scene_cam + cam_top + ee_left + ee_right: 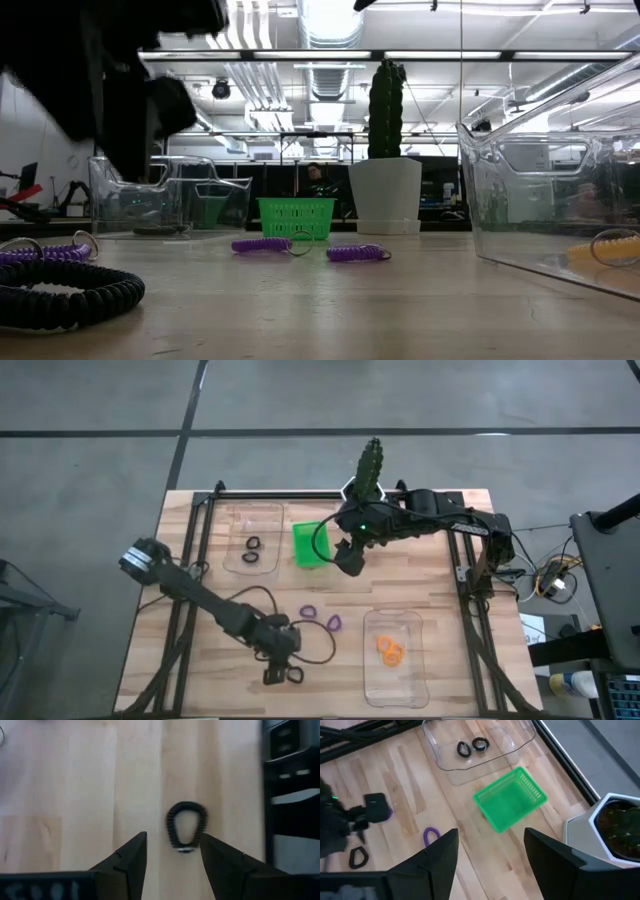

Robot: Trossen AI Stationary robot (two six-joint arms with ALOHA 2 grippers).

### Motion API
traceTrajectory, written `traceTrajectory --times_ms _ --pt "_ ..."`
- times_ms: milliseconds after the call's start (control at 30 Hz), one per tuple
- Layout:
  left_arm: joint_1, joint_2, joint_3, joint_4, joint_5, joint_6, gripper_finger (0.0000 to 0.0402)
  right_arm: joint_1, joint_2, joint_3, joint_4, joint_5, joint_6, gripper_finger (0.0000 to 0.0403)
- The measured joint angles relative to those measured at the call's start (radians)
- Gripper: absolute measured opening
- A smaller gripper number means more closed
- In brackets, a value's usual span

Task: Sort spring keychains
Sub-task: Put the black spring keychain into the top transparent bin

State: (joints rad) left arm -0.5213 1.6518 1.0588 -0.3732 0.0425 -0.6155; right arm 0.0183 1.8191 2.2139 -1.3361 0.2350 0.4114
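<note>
A black spring keychain lies flat on the table near its near edge. My left gripper is open and hangs above it, one finger on either side, touching nothing; it also shows in the high view. Two purple keychains lie mid-table, and a third lies by the black one. Two black keychains lie in the far left clear tray. Orange keychains lie in the near right tray. My right gripper is open and empty, above the table beside the green bin.
A cactus in a white pot stands at the far edge behind the green bin. Black frame rails run along the table's left and right sides. A loose cable trails from my left arm near the purple keychains.
</note>
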Motion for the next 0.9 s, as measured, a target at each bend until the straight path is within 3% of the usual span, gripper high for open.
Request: traceTrajectory --times_ms 533,700,900 --pt "-0.017 0.213 0.066 0.061 -0.02 -0.058 0.0176 0.096 -0.013 0.001 0.001 0.001 0.033 0.0219" --pt "-0.028 0.219 0.077 0.042 -0.048 0.021 0.0176 0.098 -0.013 0.001 0.002 0.001 0.039 0.0219" --pt "-0.062 0.22 0.069 0.003 -0.184 0.232 0.0156 0.098 -0.013 0.001 0.007 0.003 0.041 0.0219"
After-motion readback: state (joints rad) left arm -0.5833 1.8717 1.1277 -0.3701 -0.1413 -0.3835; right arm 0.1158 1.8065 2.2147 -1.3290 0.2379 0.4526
